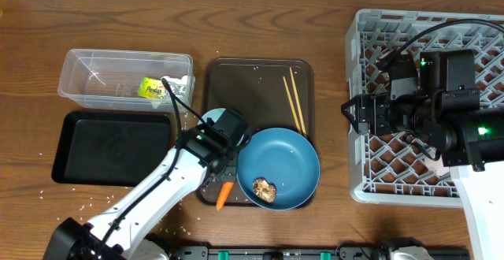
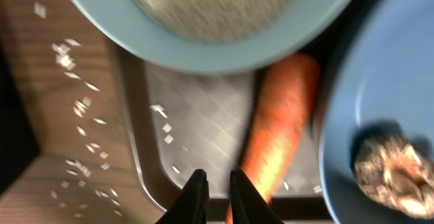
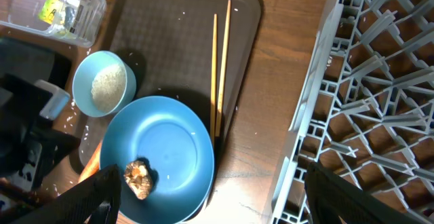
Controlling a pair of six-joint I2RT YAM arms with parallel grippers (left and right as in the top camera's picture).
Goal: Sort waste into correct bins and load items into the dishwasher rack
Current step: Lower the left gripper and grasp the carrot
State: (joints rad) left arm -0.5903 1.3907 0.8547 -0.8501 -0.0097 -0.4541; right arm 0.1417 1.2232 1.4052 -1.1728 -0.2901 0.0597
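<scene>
The carrot [image 2: 278, 136] looks firm, light and smooth, so it is best pinched across its thick middle; left gripper [image 2: 217, 195] is closed and empty, just beside it; right gripper [image 3: 210, 191] spread wide, holding nothing.

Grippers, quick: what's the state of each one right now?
Left gripper: shut, holding nothing, tips just beside the carrot.
Right gripper: open, holding nothing.

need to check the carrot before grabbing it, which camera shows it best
Left wrist: the carrot shows large, if blurry, on the brown tray beside the blue dish. Overhead shows it small; right wrist catches only an orange sliver.
</scene>
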